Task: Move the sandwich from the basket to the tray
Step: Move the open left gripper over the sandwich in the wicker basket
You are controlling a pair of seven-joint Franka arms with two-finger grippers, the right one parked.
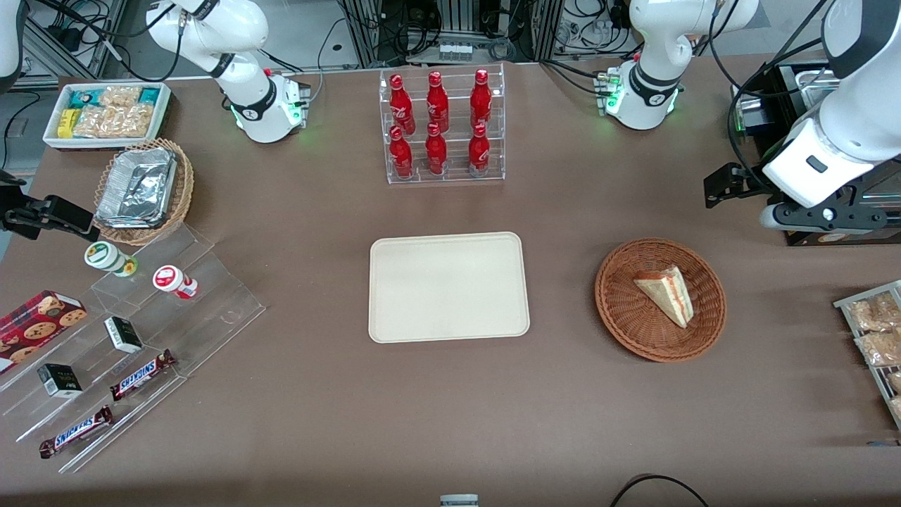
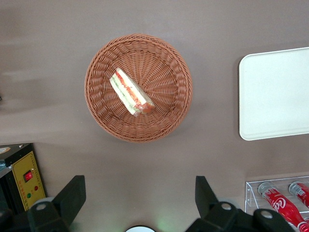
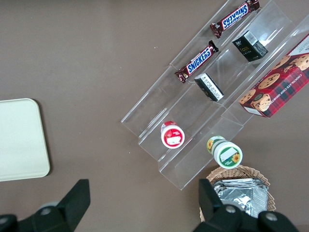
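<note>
The sandwich (image 1: 666, 294) (image 2: 131, 92), a pale wedge with red and green layers, lies in the round reddish-brown basket (image 1: 621, 310) (image 2: 166, 118) toward the working arm's end of the table. The cream tray (image 1: 448, 287) (image 2: 275, 94) sits bare at the table's middle, beside the basket. My gripper (image 1: 732, 184) (image 2: 139, 195) hangs open and high over bare table, farther from the front camera than the basket, apart from it and holding nothing. Its two dark fingers (image 2: 72, 193) stand wide apart.
A clear rack of red cola bottles (image 1: 442, 127) stands farther from the front camera than the tray. A rack of snack packets (image 1: 876, 338) lies at the working arm's table edge. A black control box (image 2: 21, 176) stands beside my gripper. Snack shelves (image 1: 120, 352) occupy the parked arm's end.
</note>
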